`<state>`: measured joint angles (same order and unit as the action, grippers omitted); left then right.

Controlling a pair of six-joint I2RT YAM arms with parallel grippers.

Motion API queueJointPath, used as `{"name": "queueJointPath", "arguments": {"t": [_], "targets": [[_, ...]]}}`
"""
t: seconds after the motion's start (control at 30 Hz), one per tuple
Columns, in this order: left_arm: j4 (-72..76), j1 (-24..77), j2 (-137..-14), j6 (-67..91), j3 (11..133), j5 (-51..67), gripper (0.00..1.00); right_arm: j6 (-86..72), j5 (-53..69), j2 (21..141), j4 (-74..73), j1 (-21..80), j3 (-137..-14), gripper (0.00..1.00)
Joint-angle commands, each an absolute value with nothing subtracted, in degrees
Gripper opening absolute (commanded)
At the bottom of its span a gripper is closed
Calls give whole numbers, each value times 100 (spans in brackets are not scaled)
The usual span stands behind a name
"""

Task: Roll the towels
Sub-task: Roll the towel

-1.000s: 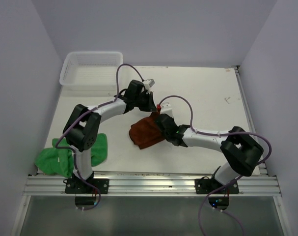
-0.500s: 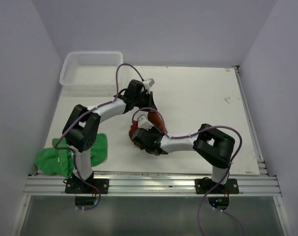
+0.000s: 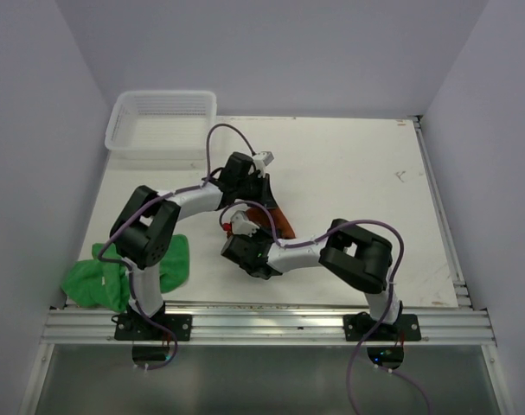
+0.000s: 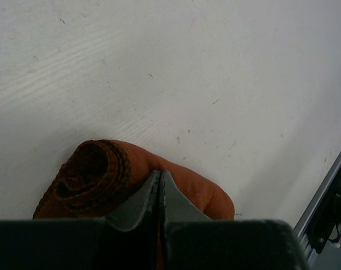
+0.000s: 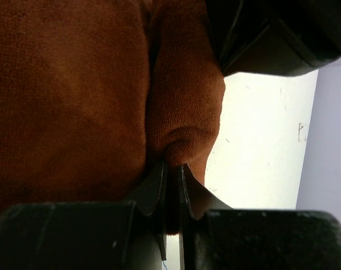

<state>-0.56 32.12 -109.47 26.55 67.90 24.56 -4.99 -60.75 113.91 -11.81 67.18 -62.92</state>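
- From the top camera you see both arms meeting at the middle of the table [image 3: 357, 173]. The left gripper [image 3: 260, 201] and the right gripper [image 3: 258, 223] are bunched over the rust-brown towel [image 3: 282, 223], and only a sliver of it shows beside them.
- From this height you cannot tell how either pair of jaws stands.
- The green towel [image 3: 171, 259] lies crumpled at the near left edge, partly under the left arm, well apart from the brown one. The white basket [image 3: 163, 143] sits at the far left corner.
- On your left wrist camera, the left gripper [image 4: 159, 175] has its jaws pressed together on nothing, their tips at the top of the rust-brown towel [image 4: 103, 169]. The towel's end is wound into a spiral facing the lens, and the roll lies on the table.
- On your right wrist camera, the right gripper [image 5: 171, 169] has its jaws drawn in tight on a bulging fold of the rust-brown towel [image 5: 74, 84], which fills the left of the view. A dark part of the other arm sits just above the fold.
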Motion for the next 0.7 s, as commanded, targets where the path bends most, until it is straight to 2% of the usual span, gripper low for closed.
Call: {"name": "queueJointPath", "arguments": {"t": [0.0,0.17,0.47,0.67], "targets": [[316,3366,-10740,2681,6618,2681,5,-545,-6047,11522,-1257,6732,-6469,0],[308,3384,-10942,2646,6530,2585,4,-668,-6029,11593,-1362,6732,-6565,0],[88,3375,-11478,2382,6644,2171,2,-1185,-5880,11058,-1398,6732,-6443,20],[184,3357,-11566,2417,6583,2153,1,-1582,-6055,10117,-994,6724,-5872,33]]}}
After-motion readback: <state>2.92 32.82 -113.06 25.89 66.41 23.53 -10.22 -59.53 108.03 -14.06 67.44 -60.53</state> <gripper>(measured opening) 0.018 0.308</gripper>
